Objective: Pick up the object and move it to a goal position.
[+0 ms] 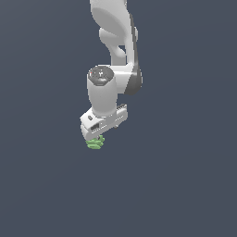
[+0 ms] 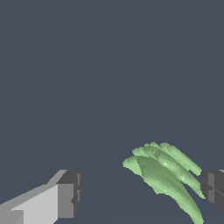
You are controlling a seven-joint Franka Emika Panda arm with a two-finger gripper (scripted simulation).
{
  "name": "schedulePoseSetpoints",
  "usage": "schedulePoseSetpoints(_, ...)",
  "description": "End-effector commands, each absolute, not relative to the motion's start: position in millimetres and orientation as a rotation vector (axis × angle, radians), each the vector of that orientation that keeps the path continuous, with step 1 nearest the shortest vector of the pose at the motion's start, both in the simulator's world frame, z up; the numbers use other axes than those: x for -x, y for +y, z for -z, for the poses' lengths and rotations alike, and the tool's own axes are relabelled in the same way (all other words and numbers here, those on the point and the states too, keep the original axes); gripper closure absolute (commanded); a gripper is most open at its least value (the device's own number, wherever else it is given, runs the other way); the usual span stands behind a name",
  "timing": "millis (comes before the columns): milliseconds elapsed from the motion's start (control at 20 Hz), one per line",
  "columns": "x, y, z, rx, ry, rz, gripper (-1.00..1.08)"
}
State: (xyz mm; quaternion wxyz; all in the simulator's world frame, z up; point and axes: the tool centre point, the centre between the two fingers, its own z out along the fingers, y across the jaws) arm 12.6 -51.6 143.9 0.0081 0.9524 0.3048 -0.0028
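Observation:
The object (image 1: 95, 143) is a small light-green lumpy thing with stacked ridges, just under the white gripper hand in the exterior view. In the wrist view the object (image 2: 164, 175) sits between the two dark fingertips, close against one fingertip (image 2: 213, 188) and well apart from the other (image 2: 69, 199). My gripper (image 2: 140, 194) is open, its jaws spread wider than the object. In the exterior view my gripper (image 1: 96, 140) points down over the object, and its fingertips are mostly hidden by the hand and the object.
A plain dark grey-blue surface fills both views, with no edge visible. The white arm (image 1: 113, 55) comes down from the top of the exterior view. No goal marker shows.

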Motion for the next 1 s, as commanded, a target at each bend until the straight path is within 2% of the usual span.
schedulePoseSetpoints(0, -13, -56, -142, -2.947, 1.044, 0.01, -0.92)
schedulePoseSetpoints(950, -13, -93, -125, -2.644, 1.684, 0.011, -0.92)
